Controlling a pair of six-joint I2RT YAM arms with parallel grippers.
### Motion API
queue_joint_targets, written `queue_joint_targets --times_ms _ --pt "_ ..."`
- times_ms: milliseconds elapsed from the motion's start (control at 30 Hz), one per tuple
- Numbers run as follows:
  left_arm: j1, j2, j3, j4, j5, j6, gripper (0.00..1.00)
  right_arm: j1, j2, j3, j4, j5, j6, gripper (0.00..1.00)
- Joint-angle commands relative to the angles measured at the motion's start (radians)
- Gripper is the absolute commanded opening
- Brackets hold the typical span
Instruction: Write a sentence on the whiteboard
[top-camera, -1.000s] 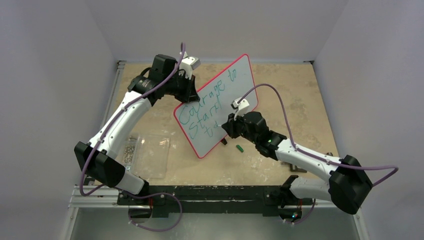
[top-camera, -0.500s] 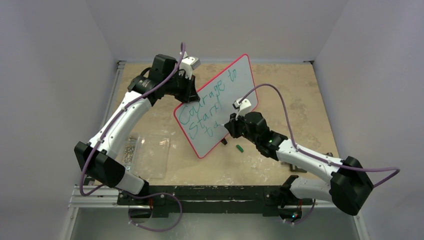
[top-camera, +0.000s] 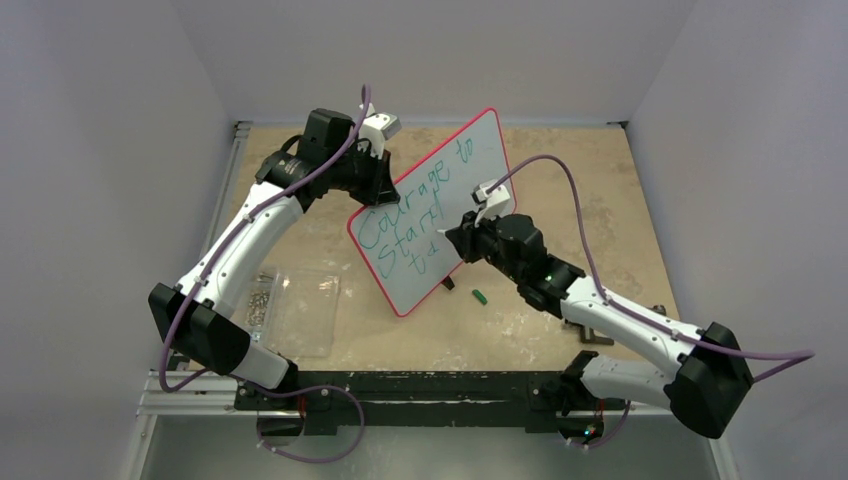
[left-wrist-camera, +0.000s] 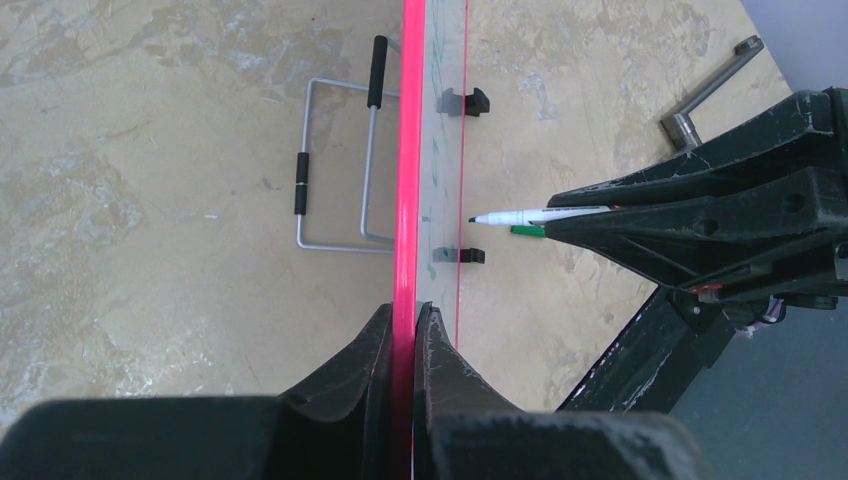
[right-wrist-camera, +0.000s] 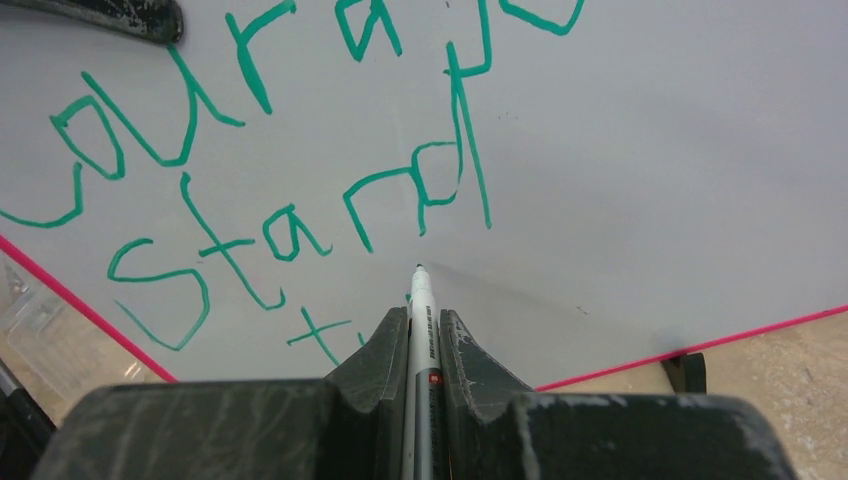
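The whiteboard (top-camera: 455, 185), white with a red-pink rim, stands tilted on edge on the table. My left gripper (top-camera: 384, 182) is shut on its upper left rim; in the left wrist view both jaws (left-wrist-camera: 408, 310) pinch the pink rim (left-wrist-camera: 409, 150). The sentence (top-camera: 410, 215) is teal handwriting, "Courage to" above a second word, with a short "t" stroke (right-wrist-camera: 318, 330) below. My right gripper (top-camera: 453, 238) is shut on a marker (right-wrist-camera: 420, 320). The marker tip (right-wrist-camera: 417, 268) sits just under the second line, very close to the board face (left-wrist-camera: 478, 218).
A clear plastic sheet (top-camera: 302, 310) and small screws (top-camera: 259, 298) lie at the front left. A green marker cap (top-camera: 479, 296) and black board feet (top-camera: 448, 284) lie under the board. A wire stand (left-wrist-camera: 335, 170) lies behind the board, and a metal handle (left-wrist-camera: 705, 95) at the right.
My right gripper has moved up along the board with the marker. A second small stroke now stands after the "t" on the third line. The left arm has not moved.
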Motion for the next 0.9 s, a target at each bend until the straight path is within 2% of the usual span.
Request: queue_joint_targets --times_ms 0,267,867 --pt "0.014 -0.023 -0.003 -0.032 -0.17 0.055 0.0 -0.007 0.036 0.066 0.039 0.058 0.019 0.0" --pt "0.014 -0.022 -0.003 -0.032 -0.172 0.057 0.0 -0.013 0.091 0.073 0.06 0.054 0.031 0.0" --pt "0.013 -0.028 -0.003 -0.032 -0.173 0.056 0.0 -0.013 0.091 -0.108 0.064 0.019 0.08 0.0"
